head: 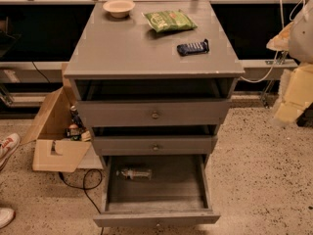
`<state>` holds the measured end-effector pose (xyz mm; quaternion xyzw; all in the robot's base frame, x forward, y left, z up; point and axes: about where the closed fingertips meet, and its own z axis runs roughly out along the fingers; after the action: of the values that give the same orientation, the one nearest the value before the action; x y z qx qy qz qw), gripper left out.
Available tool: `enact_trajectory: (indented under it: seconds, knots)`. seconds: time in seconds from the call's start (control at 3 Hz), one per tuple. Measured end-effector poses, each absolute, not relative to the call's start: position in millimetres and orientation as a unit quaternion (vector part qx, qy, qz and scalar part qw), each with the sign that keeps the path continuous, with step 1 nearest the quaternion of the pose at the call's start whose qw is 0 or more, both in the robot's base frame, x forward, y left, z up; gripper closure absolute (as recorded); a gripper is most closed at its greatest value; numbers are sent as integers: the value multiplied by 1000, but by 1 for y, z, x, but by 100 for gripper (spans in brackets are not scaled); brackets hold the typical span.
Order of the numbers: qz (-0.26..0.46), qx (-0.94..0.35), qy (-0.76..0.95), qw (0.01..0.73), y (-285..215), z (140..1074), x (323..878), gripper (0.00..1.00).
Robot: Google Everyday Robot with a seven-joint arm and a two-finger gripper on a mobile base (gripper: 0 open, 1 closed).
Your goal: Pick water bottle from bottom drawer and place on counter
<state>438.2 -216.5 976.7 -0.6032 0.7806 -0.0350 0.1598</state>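
The water bottle (134, 173), clear with a pale label band, lies on its side in the back left of the open bottom drawer (156, 218). The drawer is pulled far out from the grey cabinet. The counter (142, 55) is the flat grey top of the cabinet. My gripper (289, 106) shows as pale yellow and white parts at the right edge of the view. It hangs beside the cabinet above the height of the counter, well above and to the right of the bottle, and touches nothing.
On the counter stand a beige bowl (119, 7), a green chip bag (169, 20) and a dark blue wrapped snack (192, 47). Two shallower drawers (155, 114) sit slightly open above. A cardboard box (56, 141) and a black cable (83, 185) lie left; someone's shoe (7, 146) is far left.
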Motion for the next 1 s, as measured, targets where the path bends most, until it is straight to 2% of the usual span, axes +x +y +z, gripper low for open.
enact_trajectory:
  seconds: [0.67, 1.0]
  knots:
    - [-17, -596, 788, 154, -211, 947, 440, 0]
    - [36, -575, 802, 158, -197, 886, 439, 0]
